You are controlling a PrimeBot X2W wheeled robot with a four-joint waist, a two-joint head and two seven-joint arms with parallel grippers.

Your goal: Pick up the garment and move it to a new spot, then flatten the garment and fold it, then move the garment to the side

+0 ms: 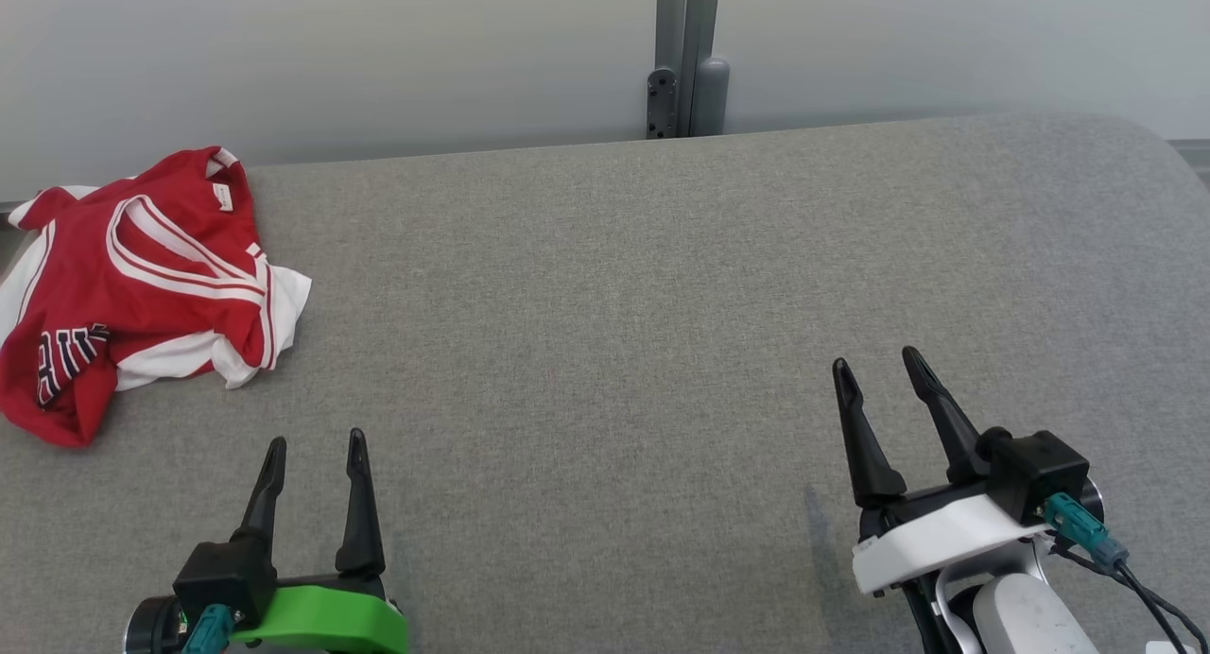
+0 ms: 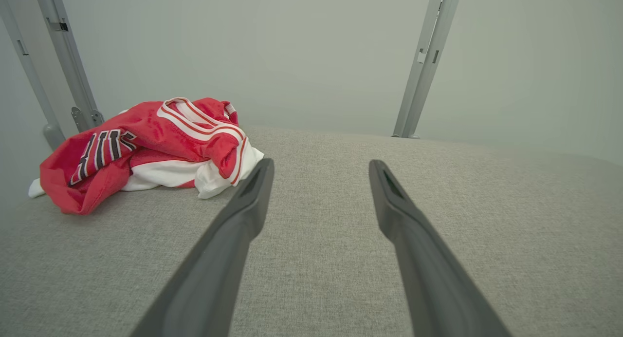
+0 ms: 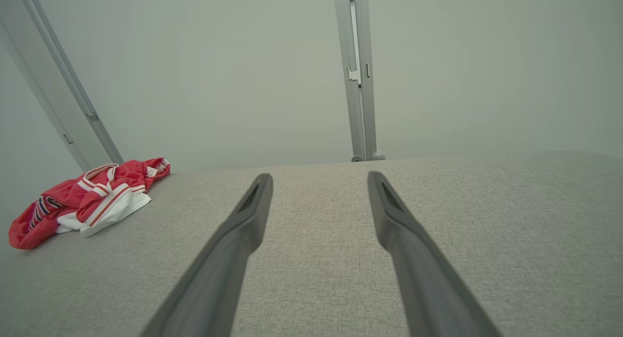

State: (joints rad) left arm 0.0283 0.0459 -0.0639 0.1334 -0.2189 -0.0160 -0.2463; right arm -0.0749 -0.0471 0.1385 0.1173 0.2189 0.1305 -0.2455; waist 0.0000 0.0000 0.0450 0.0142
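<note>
The garment (image 1: 132, 276) is a red and white jersey with dark lettering, lying crumpled at the far left of the grey table (image 1: 662, 304), partly over its left edge. My left gripper (image 1: 317, 441) stands open near the front edge, a short way right of and nearer than the garment, empty. My right gripper (image 1: 879, 361) is open at the lower right, far from the cloth. In the left wrist view the garment (image 2: 146, 149) lies ahead and left of the open left gripper (image 2: 321, 164). The right wrist view has the garment (image 3: 87, 198) far left, with the right gripper (image 3: 319, 176) open.
A grey metal post (image 1: 685, 59) rises behind the table's far edge against a pale wall. Fabric-covered tabletop stretches between and beyond the grippers. The table's rounded right corner (image 1: 1149, 139) lies at the upper right.
</note>
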